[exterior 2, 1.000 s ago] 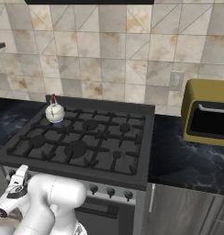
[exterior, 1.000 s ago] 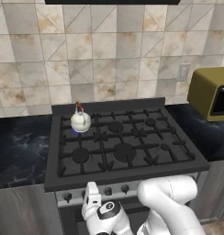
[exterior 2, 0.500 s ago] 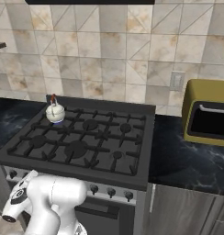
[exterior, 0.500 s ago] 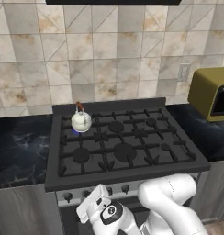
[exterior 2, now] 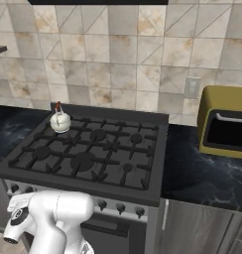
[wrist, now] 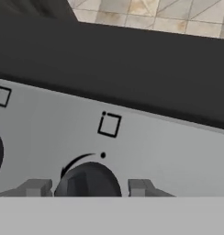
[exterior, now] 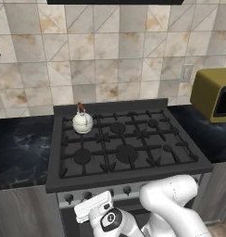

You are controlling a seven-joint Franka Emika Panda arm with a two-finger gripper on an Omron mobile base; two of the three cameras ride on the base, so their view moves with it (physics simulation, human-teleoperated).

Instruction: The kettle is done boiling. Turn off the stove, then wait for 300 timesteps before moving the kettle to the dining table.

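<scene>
Seen low against the grey front panel of the stove (exterior: 128,152), just under the row of knobs: the gripper (wrist: 88,188), pointed straight at the panel. Straddled between its two fingertips (wrist: 38,187), a dark round knob (wrist: 88,181), one tip on each side, a sliver of space showing between each and the knob. Jaws parted about halfway; whether pressing on the knob or merely flanking it, impossible to say. Knob dead ahead of the gripper, its turning axis in line with the hand, a twist of the wrist having already shut off the flame. Far up and back from the gripper, on the rear left burner: the kettle (exterior: 82,122), upright, red-and-black handle arched above, untouched.
</scene>
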